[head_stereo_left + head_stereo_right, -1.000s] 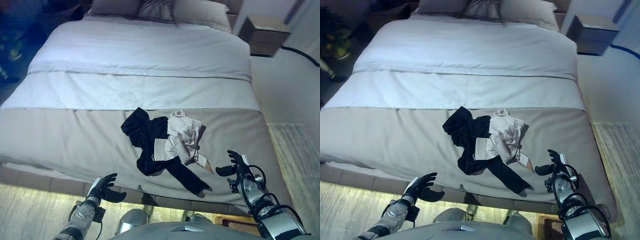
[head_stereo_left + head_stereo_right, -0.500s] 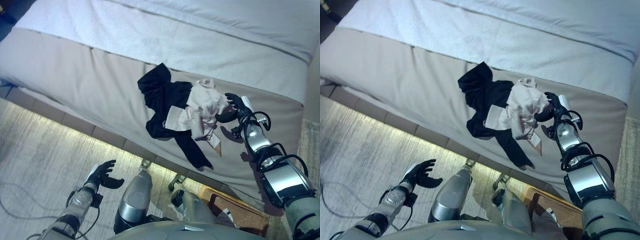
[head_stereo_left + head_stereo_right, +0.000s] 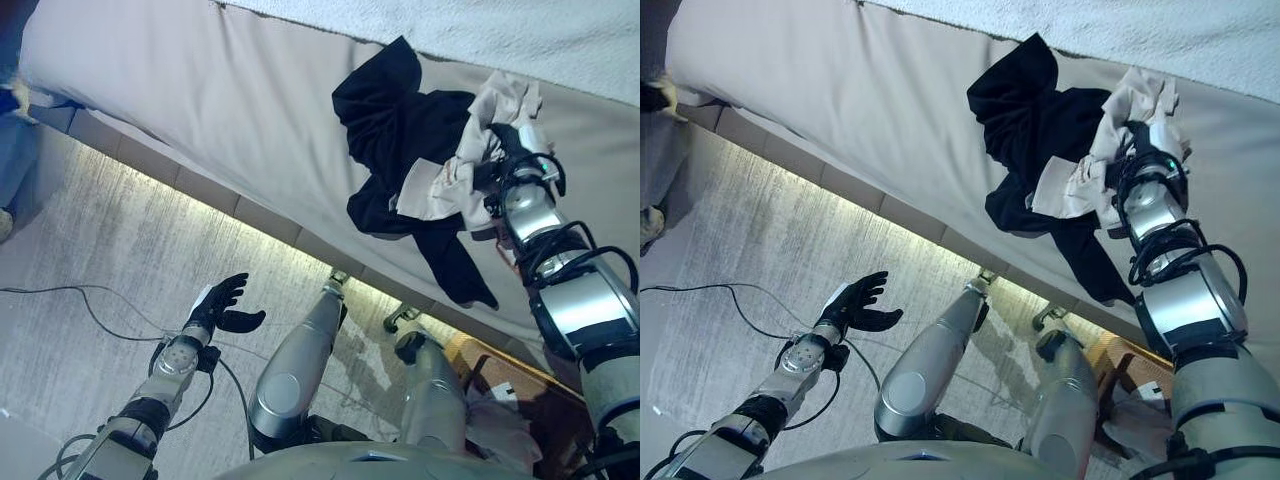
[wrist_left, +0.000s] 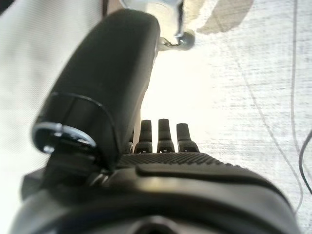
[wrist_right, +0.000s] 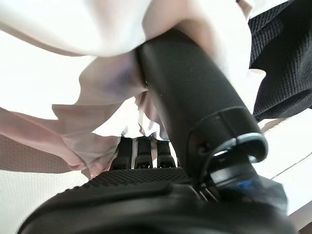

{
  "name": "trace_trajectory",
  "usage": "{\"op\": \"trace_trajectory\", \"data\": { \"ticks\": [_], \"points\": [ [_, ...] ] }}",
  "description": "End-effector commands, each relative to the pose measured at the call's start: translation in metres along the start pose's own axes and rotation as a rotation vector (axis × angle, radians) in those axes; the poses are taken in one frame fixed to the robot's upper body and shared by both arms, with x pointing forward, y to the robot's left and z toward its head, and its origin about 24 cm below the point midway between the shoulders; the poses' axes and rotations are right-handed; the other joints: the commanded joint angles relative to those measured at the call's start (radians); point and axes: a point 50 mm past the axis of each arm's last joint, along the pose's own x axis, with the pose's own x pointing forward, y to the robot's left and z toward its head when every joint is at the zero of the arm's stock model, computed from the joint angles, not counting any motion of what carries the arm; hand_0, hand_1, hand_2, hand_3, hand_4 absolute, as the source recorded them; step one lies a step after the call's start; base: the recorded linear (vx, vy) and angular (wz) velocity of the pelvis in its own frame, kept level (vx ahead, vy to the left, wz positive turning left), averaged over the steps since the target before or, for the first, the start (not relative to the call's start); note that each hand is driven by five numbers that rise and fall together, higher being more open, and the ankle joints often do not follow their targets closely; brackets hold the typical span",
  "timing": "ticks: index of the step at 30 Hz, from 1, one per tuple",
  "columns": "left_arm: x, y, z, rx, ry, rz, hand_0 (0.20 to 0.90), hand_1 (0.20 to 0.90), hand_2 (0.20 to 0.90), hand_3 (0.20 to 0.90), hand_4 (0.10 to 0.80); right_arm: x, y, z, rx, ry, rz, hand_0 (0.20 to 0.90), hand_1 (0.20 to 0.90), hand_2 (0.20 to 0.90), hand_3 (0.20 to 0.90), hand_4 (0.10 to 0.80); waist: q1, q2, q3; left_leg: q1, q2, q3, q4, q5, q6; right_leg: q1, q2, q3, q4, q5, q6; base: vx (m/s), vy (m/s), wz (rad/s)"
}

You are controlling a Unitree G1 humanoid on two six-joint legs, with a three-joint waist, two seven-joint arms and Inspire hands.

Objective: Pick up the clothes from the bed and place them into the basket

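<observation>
A heap of clothes lies on the tan cover of the bed [image 3: 200, 90], near its foot edge: a black garment [image 3: 400, 130] with a pale beige garment [image 3: 470, 165] bunched against it on the side toward 3 o'clock. The heap's long axis is seen to run from about 11 o'clock down to 5 o'clock, ending in a dark sleeve or leg that trails toward the bed edge. The right robot hand [image 3: 505, 150] is set into the pale garment at the heap's 3 o'clock side; in the right wrist view the thumb is seen pushed up into the light cloth while the fingers [image 5: 141, 148] point in under its folds, but no pinch has been closed yet. The left robot hand [image 3: 855, 305] is held over the floor at about 7 o'clock, well apart from the bed, fingers spread and nothing in it. The right arm is judged far the nearer to the clothes. A basket [image 3: 470, 365] shows at 5 o'clock beside the bed, below the right arm.
</observation>
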Motion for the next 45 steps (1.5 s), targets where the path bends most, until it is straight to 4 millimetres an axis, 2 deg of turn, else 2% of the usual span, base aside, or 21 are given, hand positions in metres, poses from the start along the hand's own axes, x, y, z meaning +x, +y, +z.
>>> {"op": "trace_trajectory", "data": {
  "ticks": [1,5,9,15,18,19,22,23,25,28,34,37,41,45],
  "points": [
    [-0.017,0.021,-0.013,-0.008,0.006,0.059,0.9,0.9,0.9,0.9,0.8,-0.004,-0.001,-0.033,-0.044,0.096,0.007,0.3,0.3,0.3,0.2,0.1,0.031,0.047,-0.019,-0.021,0.005,0.077,-0.043,0.03,0.057,0.031,0.025,0.011,0.062,-0.018,0.018,0.01,0.011,0.08],
    [-0.014,0.02,-0.005,-0.008,-0.02,0.033,0.9,0.9,0.9,0.9,0.8,-0.004,-0.008,-0.041,-0.033,0.115,-0.037,0.3,0.3,0.3,0.2,0.1,0.03,0.05,-0.026,0.003,0.0,0.07,-0.059,0.029,0.052,0.071,0.022,0.004,0.023,-0.004,0.021,-0.004,-0.002,-0.01],
    [-0.014,0.02,-0.001,0.002,-0.029,0.006,0.9,0.9,0.9,0.9,0.8,-0.005,-0.013,-0.053,0.016,0.149,-0.055,0.3,0.3,0.3,0.2,0.1,0.027,0.048,-0.043,0.042,0.01,0.065,-0.087,0.031,0.042,0.135,0.036,0.002,-0.037,0.006,0.028,0.018,-0.031,-0.06],
    [-0.016,0.018,-0.004,0.028,-0.014,0.001,0.9,0.9,0.9,0.9,0.8,-0.008,-0.016,-0.065,0.251,0.178,-0.117,0.3,0.3,0.3,0.2,0.1,0.021,0.031,-0.063,0.092,0.023,0.055,-0.124,0.027,0.033,0.211,0.061,-0.001,-0.109,0.016,0.032,0.023,-0.059,-0.06],
    [-0.016,0.017,-0.008,0.029,-0.002,0.005,0.9,0.9,0.9,0.9,0.8,-0.009,-0.016,-0.066,0.688,0.182,-0.142,0.3,0.3,0.3,0.2,0.1,0.008,0.018,-0.085,0.139,0.033,0.056,-0.167,0.027,0.025,0.269,0.087,0.005,-0.169,0.018,0.032,-0.03,-0.024,-0.1],
    [-0.017,0.015,-0.011,0.026,0.006,0.005,0.9,0.9,0.9,0.9,0.8,-0.01,-0.013,-0.068,0.802,0.18,-0.136,0.3,0.3,0.3,0.2,0.1,0.003,0.018,-0.092,0.144,0.034,0.064,-0.177,0.054,0.025,0.282,0.089,-0.007,-0.19,0.038,0.022,-0.074,0.05,-0.07],
    [-0.021,0.006,-0.024,0.023,0.037,-0.007,0.9,0.9,0.9,0.9,0.8,-0.016,-0.001,-0.074,1.226,0.126,-0.112,0.3,0.3,0.3,0.2,0.1,-0.009,0.008,-0.131,0.204,0.042,0.074,-0.213,0.043,0.017,0.344,0.107,0.0,-0.235,0.025,0.019,0.008,0.055,-0.01],
    [-0.021,0.006,-0.024,0.024,0.038,-0.007,0.9,0.9,0.9,0.9,0.8,-0.016,-0.001,-0.074,1.228,0.126,-0.112,0.3,0.3,0.3,0.2,0.1,-0.008,0.008,-0.13,0.207,0.043,0.074,-0.215,0.044,0.017,0.346,0.108,0.0,-0.237,0.026,0.019,0.022,0.046,-0.1],
    [-0.025,-0.003,-0.035,0.013,0.068,-0.021,0.9,0.9,0.9,0.9,0.8,-0.02,0.006,-0.076,1.524,0.068,-0.075,0.3,0.3,0.3,0.2,0.1,-0.018,0.003,-0.171,0.263,0.054,0.083,-0.26,0.043,0.008,0.399,0.119,0.006,-0.273,0.016,0.018,0.061,0.06,-0.14],
    [-0.032,-0.013,-0.048,0.003,0.099,-0.04,0.9,0.9,0.9,0.9,0.8,-0.026,0.018,-0.075,1.808,0.0,-0.041,0.3,0.3,0.3,0.2,0.1,-0.034,-0.008,-0.225,0.334,0.07,0.091,-0.334,0.053,-0.001,0.446,0.135,0.027,-0.324,0.022,0.021,0.064,0.027,-0.1],
    [-0.048,-0.033,-0.073,-0.002,0.175,-0.057,0.9,0.9,0.9,0.9,0.8,-0.044,0.045,-0.07,1.937,-0.094,0.034,0.3,0.3,0.3,0.2,0.1,-0.09,-0.039,-0.322,0.419,0.091,0.129,-0.435,0.085,-0.006,0.482,0.15,0.081,-0.407,0.064,0.023,0.019,0.038,-0.1],
    [-0.057,-0.045,-0.086,-0.031,0.217,-0.045,0.9,0.9,0.9,0.9,0.8,-0.061,0.057,-0.065,2.025,-0.196,0.082,0.3,0.3,0.3,0.2,0.1,-0.142,-0.049,-0.382,0.48,0.108,0.164,-0.477,0.078,-0.01,0.503,0.162,0.115,-0.457,0.092,0.026,-0.028,0.027,-0.31],
    [-0.063,-0.051,-0.093,-0.031,0.253,-0.048,0.9,0.9,0.9,0.9,0.8,-0.078,0.062,-0.063,2.1,-0.291,0.088,0.3,0.3,0.3,0.2,0.1,-0.171,-0.06,-0.424,0.513,0.115,0.18,-0.484,0.066,-0.006,0.525,0.169,0.13,-0.46,0.089,0.024,0.009,-0.024,-0.25],
    [-0.068,-0.058,-0.097,-0.017,0.276,-0.071,0.9,0.9,0.9,0.9,0.8,-0.095,0.047,-0.064,2.118,-0.416,0.085,0.3,0.3,0.3,0.2,0.1,-0.214,-0.067,-0.462,0.555,0.125,0.2,-0.484,0.052,-0.005,0.548,0.177,0.148,-0.463,0.084,0.022,-0.007,-0.032,-0.15]
  ]
}}
